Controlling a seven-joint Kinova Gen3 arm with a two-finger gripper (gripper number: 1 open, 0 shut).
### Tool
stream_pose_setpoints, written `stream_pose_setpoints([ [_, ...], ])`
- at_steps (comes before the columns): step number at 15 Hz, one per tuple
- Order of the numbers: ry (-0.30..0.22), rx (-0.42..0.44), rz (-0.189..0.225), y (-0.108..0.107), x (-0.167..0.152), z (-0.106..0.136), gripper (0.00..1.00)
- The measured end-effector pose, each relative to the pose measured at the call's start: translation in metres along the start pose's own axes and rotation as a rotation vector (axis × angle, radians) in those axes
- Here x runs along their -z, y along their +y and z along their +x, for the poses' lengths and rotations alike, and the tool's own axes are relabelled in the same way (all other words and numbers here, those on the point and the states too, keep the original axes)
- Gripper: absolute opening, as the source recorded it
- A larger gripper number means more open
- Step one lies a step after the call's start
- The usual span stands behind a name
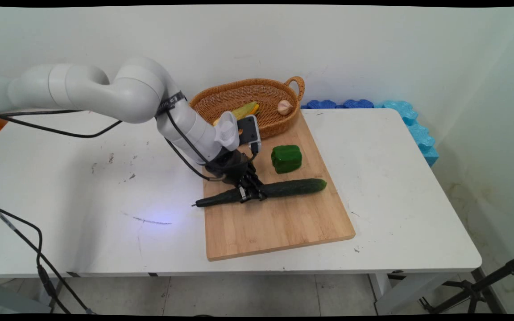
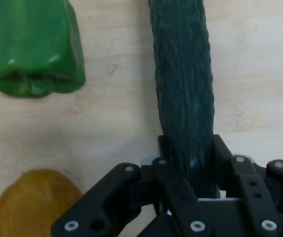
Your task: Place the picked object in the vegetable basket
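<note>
Hand view showed the cucumber (image 2: 183, 94) pinched between the fingers of the gripper (image 2: 187, 160), lying lengthwise on the wooden cutting board (image 2: 117, 108) and running straight ahead of the tool. A green bell pepper (image 2: 32, 45) sat ahead and to one side, apart from the cucumber. Beyond the gripper (image 1: 250, 195) stood a wicker basket (image 1: 221, 96) at the board's far end.

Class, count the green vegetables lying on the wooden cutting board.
2. The green pepper sits near the board's far end, by the basket. The cucumber lies across the board's middle, with the gripper closed around it.
</note>
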Motion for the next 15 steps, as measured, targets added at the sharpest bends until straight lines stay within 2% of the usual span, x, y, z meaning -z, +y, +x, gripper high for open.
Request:
stream_pose_setpoints([
  [10, 0.053, 0.049, 0.033, -0.021, 0.053, 0.028, 0.0],
  [15, 0.087, 0.065, 0.084, -0.058, 0.089, 0.039, 0.0],
])
